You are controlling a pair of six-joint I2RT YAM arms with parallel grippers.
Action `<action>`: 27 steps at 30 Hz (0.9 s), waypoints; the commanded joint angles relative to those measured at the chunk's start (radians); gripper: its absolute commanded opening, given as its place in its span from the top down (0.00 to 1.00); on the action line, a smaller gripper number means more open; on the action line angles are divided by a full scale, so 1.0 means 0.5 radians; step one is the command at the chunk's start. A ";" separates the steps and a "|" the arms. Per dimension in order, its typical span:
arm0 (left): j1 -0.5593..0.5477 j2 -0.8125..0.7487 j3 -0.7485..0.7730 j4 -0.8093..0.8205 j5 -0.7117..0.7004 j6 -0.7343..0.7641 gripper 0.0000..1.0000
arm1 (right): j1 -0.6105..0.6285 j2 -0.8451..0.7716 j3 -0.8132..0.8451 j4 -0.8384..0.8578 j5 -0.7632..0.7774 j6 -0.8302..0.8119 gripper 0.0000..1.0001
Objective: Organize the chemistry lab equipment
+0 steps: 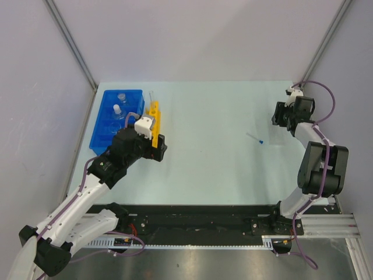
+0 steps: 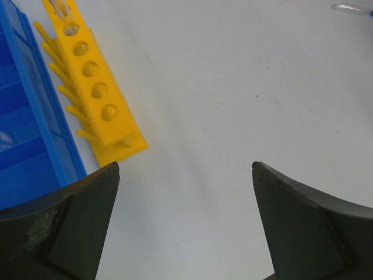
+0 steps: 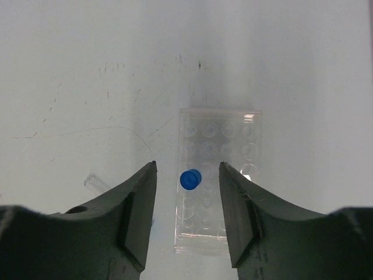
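The blue compartmented tray [image 1: 105,125] lies at the far left with small clear flasks [image 1: 117,109] in it. The yellow tube rack [image 1: 153,115] lies along its right side, with one thin clear tube [image 2: 63,10] in a far hole. My left gripper [image 2: 185,166] is open and empty over bare table just right of the rack's near end [image 2: 119,146]. My right gripper [image 3: 187,166] is open above a clear plastic tube rack with rows of holes. A small round blue tip [image 3: 190,179] shows between its fingers, untouched. A blue-tipped dropper [image 1: 254,139] lies on the table to the right of centre.
The tray's blue wall [image 2: 41,111] fills the left of the left wrist view. A thin clear tube end [image 2: 352,8] lies at that view's top right. The same clear tube end [image 3: 96,183] lies by my right gripper's left finger. Grey walls enclose the table.
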 commanded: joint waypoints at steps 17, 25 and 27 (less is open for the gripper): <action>0.104 0.075 -0.050 0.319 0.856 -0.378 0.00 | 0.119 -0.575 0.091 -1.128 -0.959 -1.289 0.27; 0.100 -0.029 -0.311 0.524 1.025 -0.687 0.00 | 0.583 -0.198 0.293 -1.239 -0.399 -1.226 0.28; 0.100 -0.072 -0.421 0.619 1.050 -0.776 0.00 | 0.586 -0.066 0.357 -1.249 -0.329 -1.201 0.30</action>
